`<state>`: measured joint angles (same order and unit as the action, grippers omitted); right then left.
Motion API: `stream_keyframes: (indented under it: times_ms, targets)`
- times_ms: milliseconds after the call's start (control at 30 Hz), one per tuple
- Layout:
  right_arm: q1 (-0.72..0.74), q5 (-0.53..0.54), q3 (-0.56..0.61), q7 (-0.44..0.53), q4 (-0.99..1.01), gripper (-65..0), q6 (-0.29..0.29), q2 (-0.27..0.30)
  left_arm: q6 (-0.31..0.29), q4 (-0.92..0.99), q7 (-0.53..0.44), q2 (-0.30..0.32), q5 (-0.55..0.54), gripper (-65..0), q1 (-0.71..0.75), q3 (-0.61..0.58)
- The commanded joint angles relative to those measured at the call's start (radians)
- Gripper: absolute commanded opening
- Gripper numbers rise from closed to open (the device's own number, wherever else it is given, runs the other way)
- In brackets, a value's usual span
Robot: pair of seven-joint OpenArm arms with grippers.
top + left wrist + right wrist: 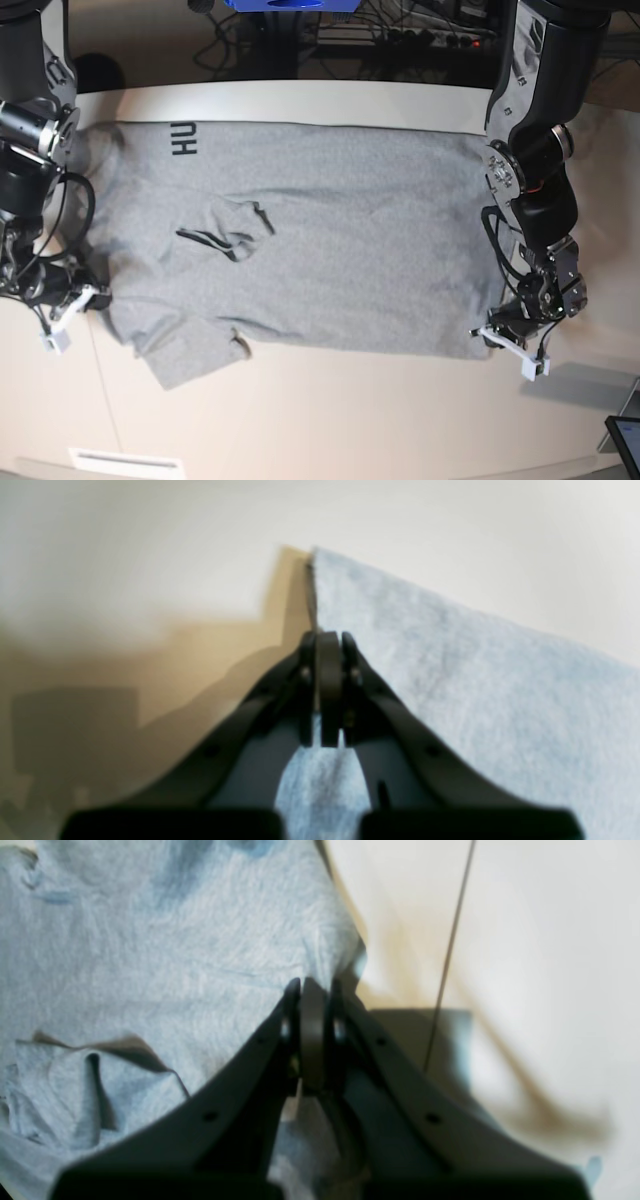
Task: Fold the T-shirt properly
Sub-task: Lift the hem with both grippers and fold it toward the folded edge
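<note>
T-shirt spread on the white table, an arm at each near corner.

The T-shirt (320,230) lies flat on the table (330,420); the left gripper (327,640) pinches its hem corner, and the right gripper (310,985) pinches its opposite edge.

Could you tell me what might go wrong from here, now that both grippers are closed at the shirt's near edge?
1. The left gripper pinches only the T-shirt corner, so the fabric may slip out when lifted.
2. The wrinkles near the right gripper side could get folded in as creases.
</note>
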<state>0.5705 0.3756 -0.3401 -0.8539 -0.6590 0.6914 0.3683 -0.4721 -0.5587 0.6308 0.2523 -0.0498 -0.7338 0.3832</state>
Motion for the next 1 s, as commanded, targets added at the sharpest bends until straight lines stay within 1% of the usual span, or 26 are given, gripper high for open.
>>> stream_keyframes:
  times_ms: [0, 67, 133, 167, 233, 367, 467, 500, 733, 967]
  targets:
    - [0.033, 0.015, 0.013, 0.025, -0.021, -65.0, 0.007, 0.025, -0.017, -0.019, -0.015, 0.009, -0.008, -65.0, -0.037, -0.002]
    - [0.033, 0.015, 0.042, 0.037, -0.023, -65.0, 0.007, 0.028, -0.043, -0.027, 0.03, 0.011, -0.017, -65.0, -0.037, -0.002]
    - [0.033, 0.015, 0.059, 0.06, -0.023, -65.0, 0.007, 0.028, -0.08, -0.082, 0.07, 0.011, -0.017, -65.0, -0.034, -0.002]
    - [0.033, 0.015, 0.063, 0.066, -0.023, -65.0, 0.007, 0.028, -0.087, -0.117, 0.096, 0.009, -0.017, -65.0, -0.02, -0.003]
    - [0.033, 0.016, 0.066, 0.072, -0.023, -65.0, 0.007, 0.028, -0.089, -0.206, 0.137, -0.003, -0.017, -65.0, 0.006, -0.005]
    - [0.033, 0.016, 0.066, 0.072, -0.023, -65.0, 0.007, 0.03, -0.089, -0.36, 0.206, -0.012, -0.018, -65.0, 0.064, -0.112]
    - [0.033, 0.016, 0.063, 0.072, -0.029, -65.0, 0.007, 0.033, -0.089, -0.432, 0.232, -0.015, -0.018, -65.0, 0.101, -0.134]
    - [0.03, 0.018, 0.062, 0.072, -0.046, -65.0, 0.007, 0.042, -0.089, -0.444, 0.238, -0.015, -0.02, -65.0, 0.112, -0.134]
    - [-0.054, 0.021, 0.06, 0.065, -0.226, -65.0, 0.007, 0.05, -0.089, -0.501, 0.257, -0.012, -0.02, -65.0, 0.151, -0.135]
    - [-0.082, 0.021, 0.06, 0.065, -0.239, -65.0, 0.007, 0.05, -0.09, -0.599, 0.258, -0.014, -0.02, -65.0, 0.201, -0.135]
